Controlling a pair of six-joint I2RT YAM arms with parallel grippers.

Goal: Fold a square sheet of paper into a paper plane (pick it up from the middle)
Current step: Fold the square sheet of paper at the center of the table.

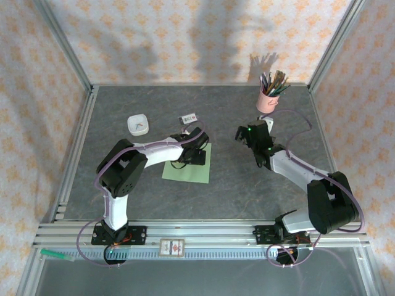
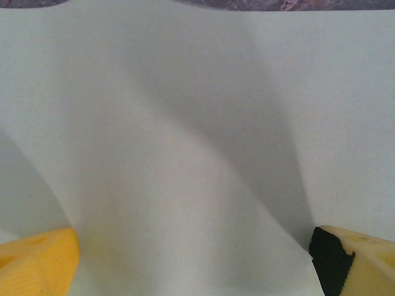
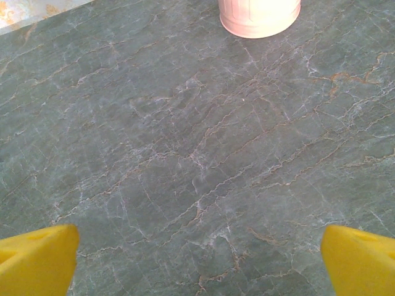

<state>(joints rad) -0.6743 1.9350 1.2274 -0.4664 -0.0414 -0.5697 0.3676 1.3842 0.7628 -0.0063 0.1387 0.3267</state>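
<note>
The thin, pale green square sheet of paper [image 1: 185,174] lay uncreased at the middle of the grey marbled tabletop [image 1: 247,191], the left pincer [image 2: 197,259] spread wide upon it, the right pincer [image 3: 197,259] wide and empty, every fold apparently yet to come.

The square sheet of paper [image 1: 188,171], pale green and plain, lies on the grey table [image 1: 247,191] left of centre, its middle bulging up in a soft ridge.
</note>
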